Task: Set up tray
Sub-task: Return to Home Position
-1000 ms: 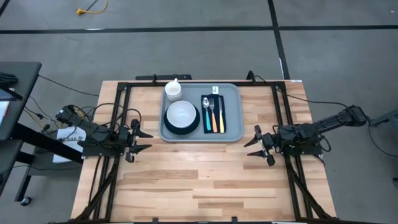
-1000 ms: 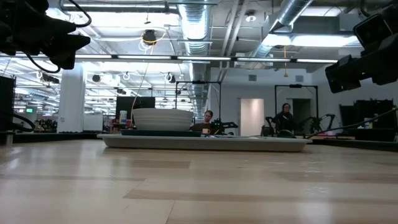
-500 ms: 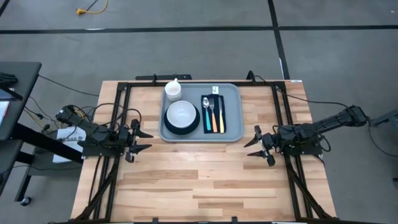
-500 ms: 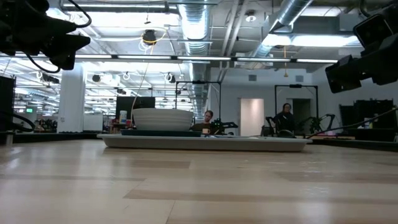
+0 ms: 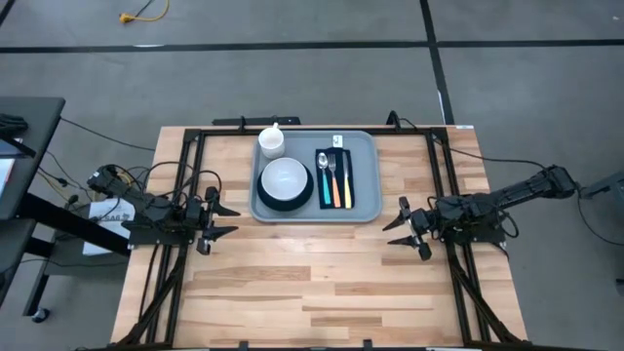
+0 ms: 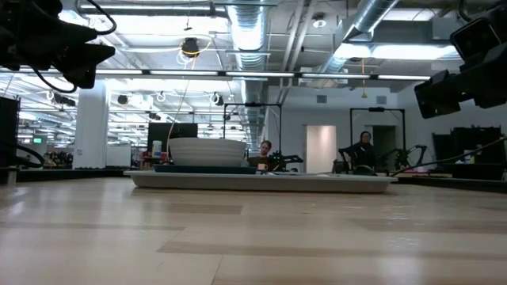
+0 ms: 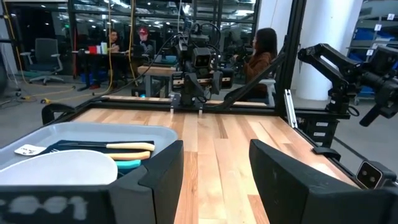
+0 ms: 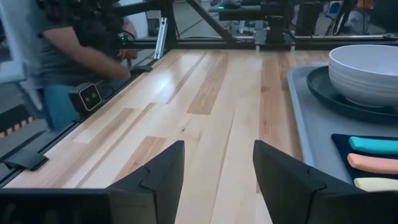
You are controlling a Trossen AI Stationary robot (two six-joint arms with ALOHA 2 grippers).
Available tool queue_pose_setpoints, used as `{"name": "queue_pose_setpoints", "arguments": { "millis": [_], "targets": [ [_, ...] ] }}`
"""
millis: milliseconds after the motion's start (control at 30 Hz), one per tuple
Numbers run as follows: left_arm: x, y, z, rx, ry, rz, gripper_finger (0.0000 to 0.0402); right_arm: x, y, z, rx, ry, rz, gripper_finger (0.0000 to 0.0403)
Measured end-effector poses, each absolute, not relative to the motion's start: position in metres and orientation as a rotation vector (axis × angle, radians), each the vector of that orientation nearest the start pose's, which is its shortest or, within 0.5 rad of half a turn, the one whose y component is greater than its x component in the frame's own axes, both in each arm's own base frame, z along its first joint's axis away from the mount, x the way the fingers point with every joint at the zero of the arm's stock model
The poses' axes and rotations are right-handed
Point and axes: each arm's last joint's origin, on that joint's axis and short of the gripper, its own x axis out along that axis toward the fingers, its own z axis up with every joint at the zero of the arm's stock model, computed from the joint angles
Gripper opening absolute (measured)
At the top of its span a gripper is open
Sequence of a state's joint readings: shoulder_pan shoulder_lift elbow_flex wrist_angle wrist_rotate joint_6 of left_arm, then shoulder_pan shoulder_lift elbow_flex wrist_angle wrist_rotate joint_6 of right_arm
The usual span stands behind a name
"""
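Shows tray (image 5: pixel 366 190) on table (image 5: pixel 322 283), loaded (bowl (image 5: pixel 285 178), cup (image 5: pixel 271 141), cutlery (image 5: pixel 334 179) inside) | keeps left jaws spread, empty, left of tray | keeps right jaws spread, empty, right of tray | registers no change from a second ago | reads as parked, setup finished

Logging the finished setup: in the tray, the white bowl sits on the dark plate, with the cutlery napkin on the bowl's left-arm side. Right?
No: the high view shows the black napkin with the cutlery on the right-arm side of the white bowl. The bowl does sit on the dark teal plate in the tray.
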State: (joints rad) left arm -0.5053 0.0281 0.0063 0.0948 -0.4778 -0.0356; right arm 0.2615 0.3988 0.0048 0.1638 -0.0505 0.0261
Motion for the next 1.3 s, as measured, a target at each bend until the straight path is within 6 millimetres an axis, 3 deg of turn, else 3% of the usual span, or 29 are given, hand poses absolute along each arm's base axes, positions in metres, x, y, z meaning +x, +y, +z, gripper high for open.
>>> {"name": "queue_pose_setpoints", "arguments": {
  "millis": [1300],
  "targets": [
    [0.0901, -0.0346, 0.1723, -0.079, -0.063, -0.029, 0.0173, 0.1156, 0.0325, 0.1451, 0.002, 0.235, 0.308, 0.018]
  ]
}}
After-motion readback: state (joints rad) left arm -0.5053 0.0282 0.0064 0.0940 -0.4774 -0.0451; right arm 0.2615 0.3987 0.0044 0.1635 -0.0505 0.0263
